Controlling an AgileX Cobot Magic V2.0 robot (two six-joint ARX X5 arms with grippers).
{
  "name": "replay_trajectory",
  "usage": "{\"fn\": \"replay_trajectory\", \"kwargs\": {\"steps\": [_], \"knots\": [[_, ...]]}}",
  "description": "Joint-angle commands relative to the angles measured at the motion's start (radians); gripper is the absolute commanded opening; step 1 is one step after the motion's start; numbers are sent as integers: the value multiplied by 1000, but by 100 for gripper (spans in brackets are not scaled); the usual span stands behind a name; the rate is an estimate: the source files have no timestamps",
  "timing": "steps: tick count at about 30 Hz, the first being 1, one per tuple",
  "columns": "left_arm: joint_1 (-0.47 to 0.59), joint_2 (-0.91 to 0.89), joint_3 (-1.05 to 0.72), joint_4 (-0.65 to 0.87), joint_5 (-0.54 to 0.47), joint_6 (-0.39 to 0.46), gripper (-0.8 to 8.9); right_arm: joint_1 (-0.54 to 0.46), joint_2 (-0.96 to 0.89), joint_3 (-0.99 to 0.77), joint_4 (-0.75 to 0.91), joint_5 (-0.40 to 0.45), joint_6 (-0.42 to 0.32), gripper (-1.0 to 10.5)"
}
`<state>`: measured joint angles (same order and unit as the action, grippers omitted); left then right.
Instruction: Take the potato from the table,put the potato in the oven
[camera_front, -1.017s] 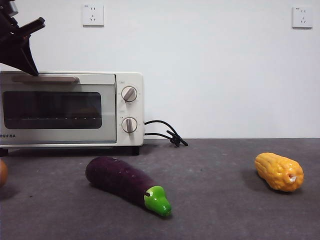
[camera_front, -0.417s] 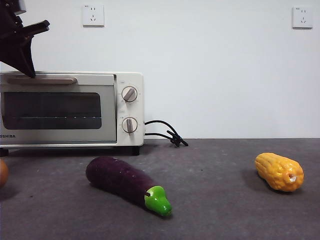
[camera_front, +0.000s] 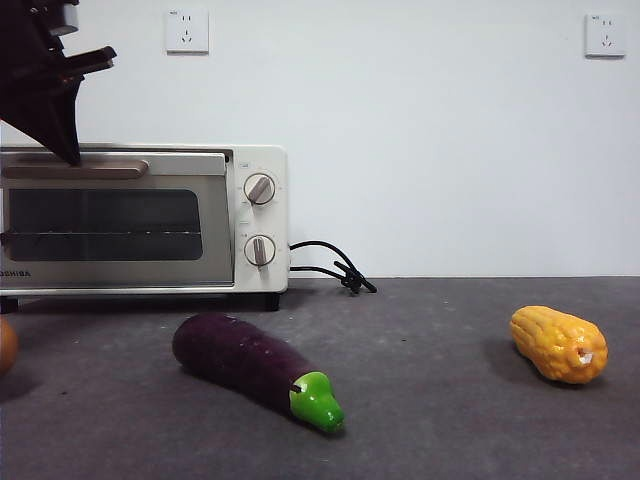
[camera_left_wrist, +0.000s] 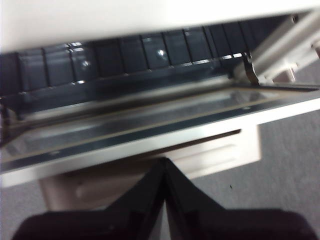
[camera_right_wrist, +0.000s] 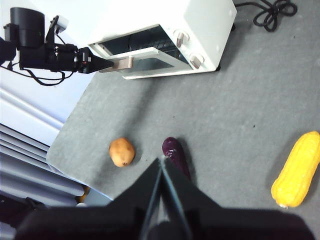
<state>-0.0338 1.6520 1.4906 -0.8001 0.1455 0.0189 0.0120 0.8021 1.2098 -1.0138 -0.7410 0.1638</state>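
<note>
The cream oven (camera_front: 262, 180) stands at the back left, its glass door (camera_front: 120, 225) tilted a little open from the top. My left gripper (camera_front: 68, 150) is shut and presses on the door's beige handle (camera_front: 110, 169). In the left wrist view its jaws (camera_left_wrist: 164, 162) meet at the handle (camera_left_wrist: 215, 152), with the rack inside showing over the door. The potato (camera_right_wrist: 122, 152) lies on the table (camera_front: 440, 400) in front of the oven, cut off by the left edge (camera_front: 5, 345) of the front view. My right gripper (camera_right_wrist: 161, 162) hangs high above the table, shut and empty.
A purple eggplant (camera_front: 250, 365) with a green tip lies in front of the oven, right of the potato. A yellow corn cob (camera_front: 558, 344) lies at the right. The oven's black cord (camera_front: 335, 268) trails behind on the table.
The left gripper has moved slightly down with the handle, and the oven door has swung from closed to a little open.
</note>
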Motion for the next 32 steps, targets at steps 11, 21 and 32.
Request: {"fn": "replay_trajectory", "kwargs": {"steps": [11,21,32], "knots": [[-16,63,-175,-7,-68,26,-6,1,-48,5,-34,19,-12,1],[-16,63,-313,87,-68,14,-6,1,-45,5,-32,21,-13,1],[-16,63,-313,98,-67,15,-6,1,-46,5,-34,35,-15,1]]}}
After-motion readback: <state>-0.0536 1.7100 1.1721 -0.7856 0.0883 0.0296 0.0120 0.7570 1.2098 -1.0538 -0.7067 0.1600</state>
